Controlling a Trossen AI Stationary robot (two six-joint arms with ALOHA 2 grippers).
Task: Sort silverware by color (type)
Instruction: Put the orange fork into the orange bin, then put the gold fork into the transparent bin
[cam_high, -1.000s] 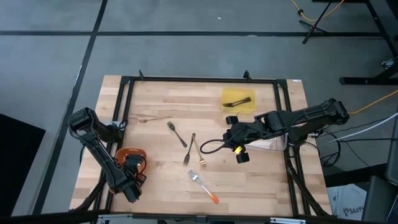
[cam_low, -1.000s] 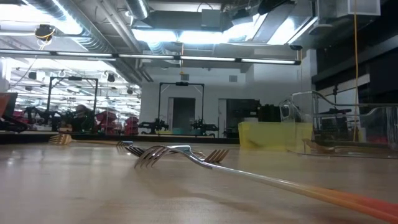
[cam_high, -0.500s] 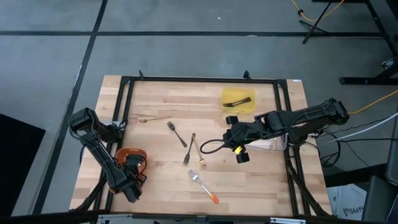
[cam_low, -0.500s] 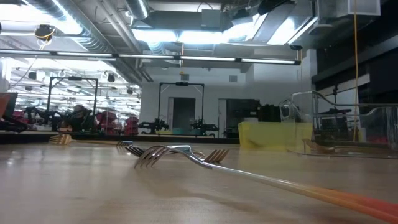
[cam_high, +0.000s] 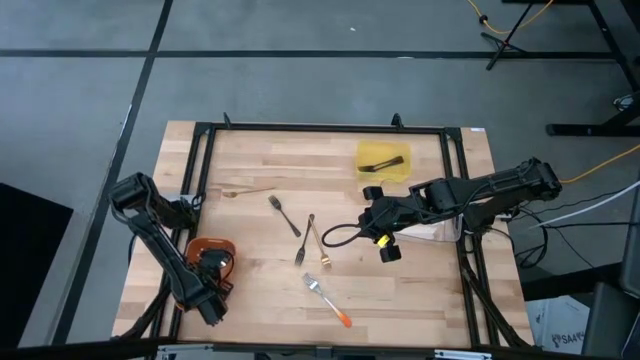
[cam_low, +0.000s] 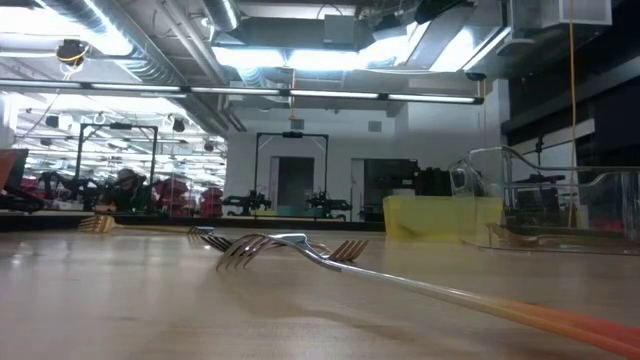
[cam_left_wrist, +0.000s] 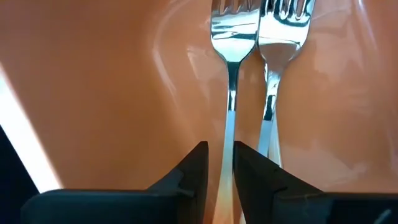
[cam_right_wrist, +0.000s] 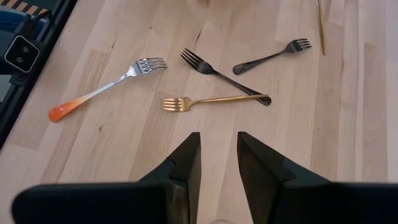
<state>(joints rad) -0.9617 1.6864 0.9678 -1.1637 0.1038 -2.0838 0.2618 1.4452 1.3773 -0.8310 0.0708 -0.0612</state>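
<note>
While the left gripper is hanging low inside the round orange tray near the worktop's front-left corner, its fingers are standing narrowly parted astride the stem of a silver fork lying beside a second one; judging by this, a drop-off is finishing. The right gripper is hovering, fingers narrowly apart and empty, over mid-worktop. Next pick probably calls for the gold fork, two dark forks or the orange-handled silver fork near the front edge
</note>
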